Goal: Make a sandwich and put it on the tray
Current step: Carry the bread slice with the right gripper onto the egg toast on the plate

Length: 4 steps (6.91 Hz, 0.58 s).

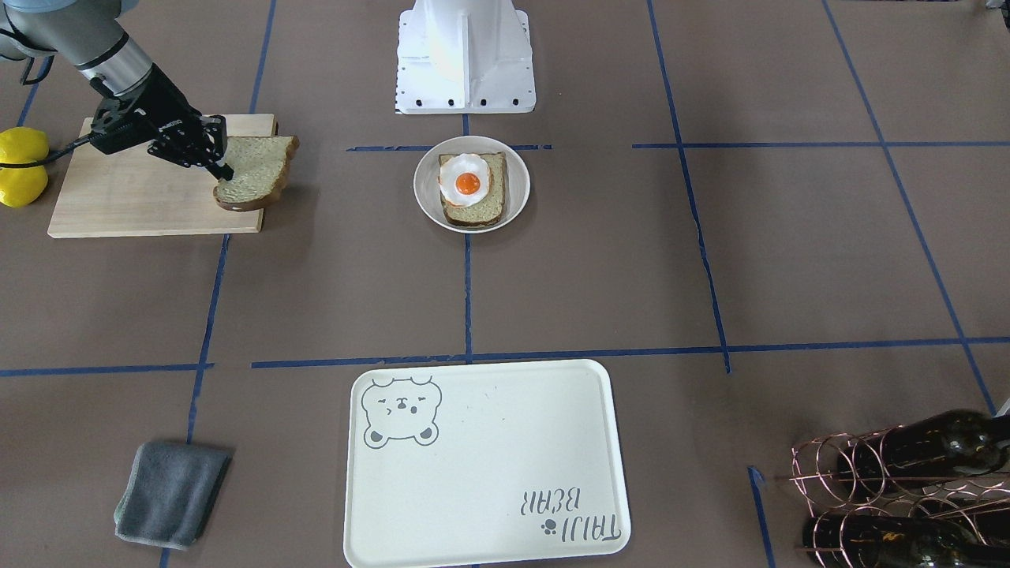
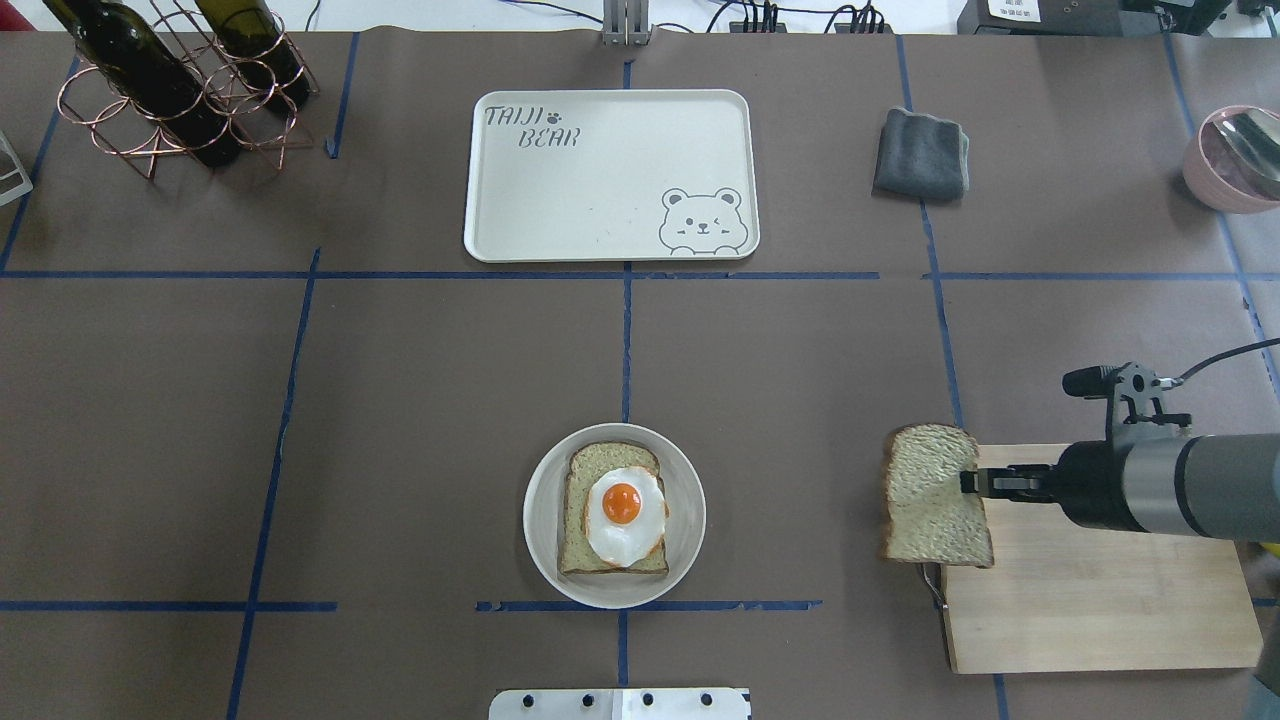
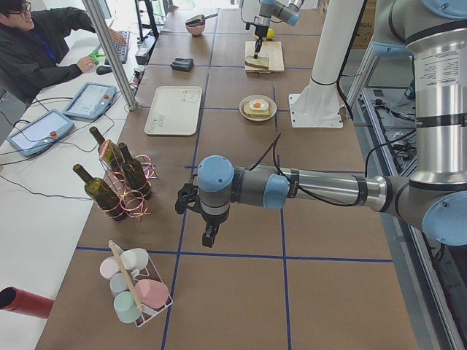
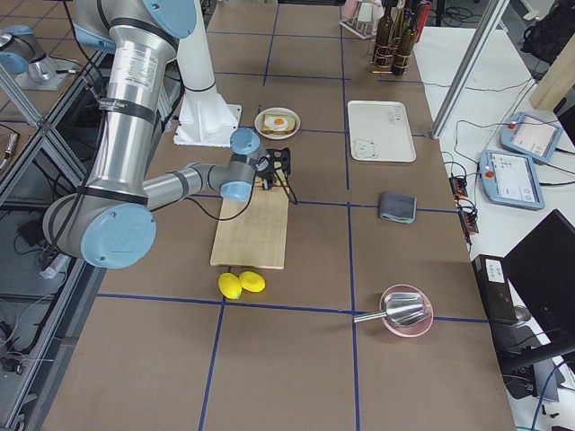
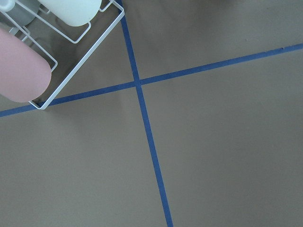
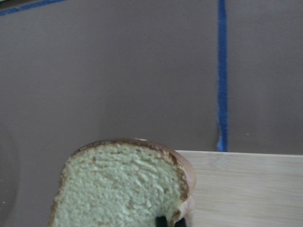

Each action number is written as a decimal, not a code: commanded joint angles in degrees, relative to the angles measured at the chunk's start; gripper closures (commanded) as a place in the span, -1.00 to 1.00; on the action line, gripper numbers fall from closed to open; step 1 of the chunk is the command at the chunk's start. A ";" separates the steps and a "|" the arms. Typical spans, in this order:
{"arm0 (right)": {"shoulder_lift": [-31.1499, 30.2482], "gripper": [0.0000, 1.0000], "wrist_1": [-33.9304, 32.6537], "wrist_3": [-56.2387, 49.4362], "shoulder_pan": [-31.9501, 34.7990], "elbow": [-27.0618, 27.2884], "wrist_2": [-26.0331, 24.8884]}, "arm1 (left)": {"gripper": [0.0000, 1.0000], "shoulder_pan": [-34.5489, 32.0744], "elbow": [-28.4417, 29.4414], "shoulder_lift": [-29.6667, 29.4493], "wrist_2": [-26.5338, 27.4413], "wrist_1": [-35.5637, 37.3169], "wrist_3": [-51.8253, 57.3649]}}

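Observation:
My right gripper is shut on a slice of speckled tan bread and holds it, tilted, over the left edge of the wooden cutting board. In the front view the gripper pinches the slice at its edge. The right wrist view shows the slice close up. The other slice, with the fried egg on top, lies on a round white plate. The cream bear tray sits bare at the far side. My left gripper hangs far off; it is empty, but I cannot tell whether it is open or shut.
Two lemons lie beside the cutting board. A grey cloth and a pink bowl are at the far right. A wire rack with wine bottles stands far left. A rack of cups is near my left arm.

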 commanded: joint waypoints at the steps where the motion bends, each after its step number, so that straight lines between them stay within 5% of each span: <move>1: 11.15 1.00 -3.76 0.99 -0.41 -1.98 -0.03 | -1.00 0.00 -0.03 0.06 0.00 0.00 -0.01; 4: 35.13 1.00 -35.50 0.99 -5.12 -2.17 -2.73 | -1.00 0.00 -0.03 -0.03 0.00 0.00 -0.01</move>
